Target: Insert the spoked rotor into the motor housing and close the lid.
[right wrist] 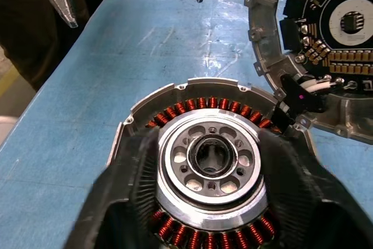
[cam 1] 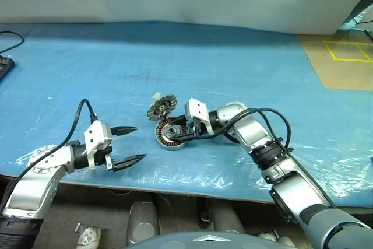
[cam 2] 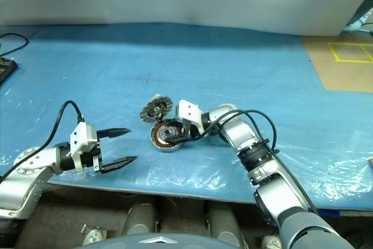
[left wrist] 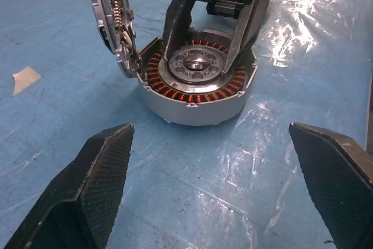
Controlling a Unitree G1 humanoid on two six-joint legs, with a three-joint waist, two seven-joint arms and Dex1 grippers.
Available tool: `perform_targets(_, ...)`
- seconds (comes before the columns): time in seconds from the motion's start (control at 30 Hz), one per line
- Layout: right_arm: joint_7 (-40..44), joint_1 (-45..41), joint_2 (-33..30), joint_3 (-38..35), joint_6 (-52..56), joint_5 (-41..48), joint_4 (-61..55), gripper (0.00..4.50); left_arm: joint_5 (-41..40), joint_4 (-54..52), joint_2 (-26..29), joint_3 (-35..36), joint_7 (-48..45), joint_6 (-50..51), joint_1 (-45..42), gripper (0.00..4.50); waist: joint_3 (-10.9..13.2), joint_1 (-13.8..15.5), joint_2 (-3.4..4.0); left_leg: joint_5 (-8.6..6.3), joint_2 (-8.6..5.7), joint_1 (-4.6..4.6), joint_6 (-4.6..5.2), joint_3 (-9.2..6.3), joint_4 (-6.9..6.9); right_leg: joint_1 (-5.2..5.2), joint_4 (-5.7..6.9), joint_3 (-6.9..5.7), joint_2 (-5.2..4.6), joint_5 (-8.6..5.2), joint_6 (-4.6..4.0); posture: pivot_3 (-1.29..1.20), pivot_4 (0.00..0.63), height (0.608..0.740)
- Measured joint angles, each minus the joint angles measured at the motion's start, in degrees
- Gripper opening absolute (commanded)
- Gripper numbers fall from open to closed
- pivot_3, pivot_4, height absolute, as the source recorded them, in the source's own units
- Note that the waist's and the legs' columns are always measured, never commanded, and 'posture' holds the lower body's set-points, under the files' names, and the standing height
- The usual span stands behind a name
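Near the centre of the frame, on the blue worktop (cam 1: 233, 62), lies one motor housing (cam 1: 171, 134), a squat round part with a ring of copper-coloured windings around a silver hub. One lid (cam 1: 161, 108) stands tilted on its edge just beside it, at its upper left, joined to it by short wires; the face with small electronic parts looks toward the housing.

Two end effectors are in view. The right end effector (cam 1: 182, 134) reaches in from the right and lies over the housing. Its two black fingers (left wrist: 175, 24) stand apart on either side of the silver hub, over the windings; from the right wrist view I cannot tell if they still touch the hub, because they are blurred and cover the windings at the left and right. It holds nothing lifted.

The left end effector (cam 1: 132, 143) is at the lower left, well apart from the housing, its fingers spread wide and empty, pointing toward the housing.

At the left edge a black cable (cam 1: 13, 41) and a dark object are cut off by the frame.
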Motion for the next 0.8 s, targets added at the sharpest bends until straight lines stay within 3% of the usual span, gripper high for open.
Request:
perform_targets(0.37, 0.28, 0.0, 0.63, -1.58, 1.28, 2.62, -0.62, 3.17, 0.55, 0.0, -0.43, -0.33, 0.58, -0.11, 0.01, 4.5, 0.0, 0.0, 0.0, 0.0, 0.0, 0.0, 0.01, 0.0, 0.0, 0.0, 0.0, 0.0, 0.0, 0.0, 0.0, 0.0, 0.15, 0.74)
perform_targets(0.47, 0.21, -0.02, 0.75, -1.8, 1.82, 3.35, -0.78, 2.54, 0.79, 0.0, -0.61, -0.6, 0.59, -0.21, 0.0, 4.5, 0.0, 0.0, 0.0, 0.0, 0.0, 0.0, 0.0, 0.0, 0.0, 0.0, 0.0, 0.0, 0.0, 0.0, 0.0, 0.0, 0.15, 0.74)
perform_targets(0.7, -0.09, -0.45, 1.03, -1.8, 2.0, 3.5, -0.31, 0.19, 1.1, 0.01, -0.66, -0.85, 0.62, -0.27, 0.0, 4.5, 0.0, 0.0, 0.0, 0.0, 0.0, 0.0, 0.0, 0.0, 0.0, 0.0, 0.0, 0.0, 0.0, 0.0, 0.0, 0.0, 0.15, 0.74)
perform_targets(0.8, -0.34, -0.91, 1.12, -1.79, 1.95, 3.43, 0.24, 0.04, 1.11, 0.02, -0.66, -0.85, 0.6, -0.27, 0.0, 4.5, 0.0, 0.0, 0.0, 0.0, 0.0, 0.0, 0.0, 0.0, 0.0, 0.0, 0.0, 0.0, 0.0, 0.0, 0.0, 0.0, 0.15, 0.74)
